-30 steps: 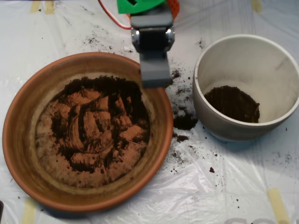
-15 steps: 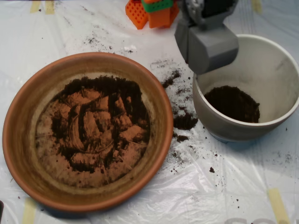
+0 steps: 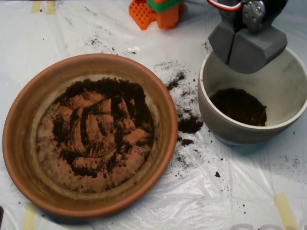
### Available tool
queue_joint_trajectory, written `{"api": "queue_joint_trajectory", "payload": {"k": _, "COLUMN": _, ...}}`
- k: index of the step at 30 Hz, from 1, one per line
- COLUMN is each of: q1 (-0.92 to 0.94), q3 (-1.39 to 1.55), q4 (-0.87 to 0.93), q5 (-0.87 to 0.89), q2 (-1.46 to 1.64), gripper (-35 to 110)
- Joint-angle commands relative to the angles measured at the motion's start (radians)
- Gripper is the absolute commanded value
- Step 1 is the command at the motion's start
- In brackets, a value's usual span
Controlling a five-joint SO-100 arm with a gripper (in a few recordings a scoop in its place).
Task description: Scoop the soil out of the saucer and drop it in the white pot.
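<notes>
Terracotta saucer [image 3: 14, 143] sits at the left of the overhead view on a surface [image 3: 230, 201] covered with clear plastic sheeting. Soil [image 3: 103, 129] lies in its basin as a thin, smeared layer, darker and thicker along the upper edge and in a few ridges through the middle, with bare orange clay showing between them. White pot [image 3: 288, 81] stands at the right, apart from the saucer, with a dark mound of soil at its bottom. Grey claw [image 3: 247, 45] hangs over the upper rim of the white pot, its two shell halves meeting along a visible seam, so it reads as closed; whether it holds any soil inside cannot be told. Metal hardware and a red wire show just above the claw at the top edge. Spilled soil [image 3: 189, 124] is scattered on the plastic between saucer and pot, with one larger clump just beside the pot's left wall and finer specks toward the top left. Orange and green plastic part [image 3: 156, 12] sits at the top edge, well apart from the saucer.
</notes>
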Motion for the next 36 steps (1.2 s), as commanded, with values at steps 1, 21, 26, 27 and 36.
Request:
{"api": "queue_joint_trajectory", "payload": {"k": 1, "q1": 0.006, "q3": -0.078, "q4": 0.018, "q5": -0.006, "q2": 0.035, "gripper": 0}}
{"api": "queue_joint_trajectory", "payload": {"k": 21, "q1": 0.023, "q3": -0.114, "q4": 0.067, "q5": 0.012, "q2": 0.031, "gripper": 47}}
{"api": "queue_joint_trajectory", "payload": {"k": 26, "q1": 0.123, "q3": -0.183, "q4": 0.095, "q5": 0.052, "q2": 0.054, "gripper": 46}}
{"api": "queue_joint_trajectory", "payload": {"k": 27, "q1": 0.155, "q3": -0.204, "q4": 0.103, "q5": 0.064, "q2": 0.054, "gripper": 46}}
{"api": "queue_joint_trajectory", "payload": {"k": 36, "q1": 0.509, "q3": -0.106, "q4": 0.035, "q5": 0.120, "q2": 0.012, "gripper": 44}}
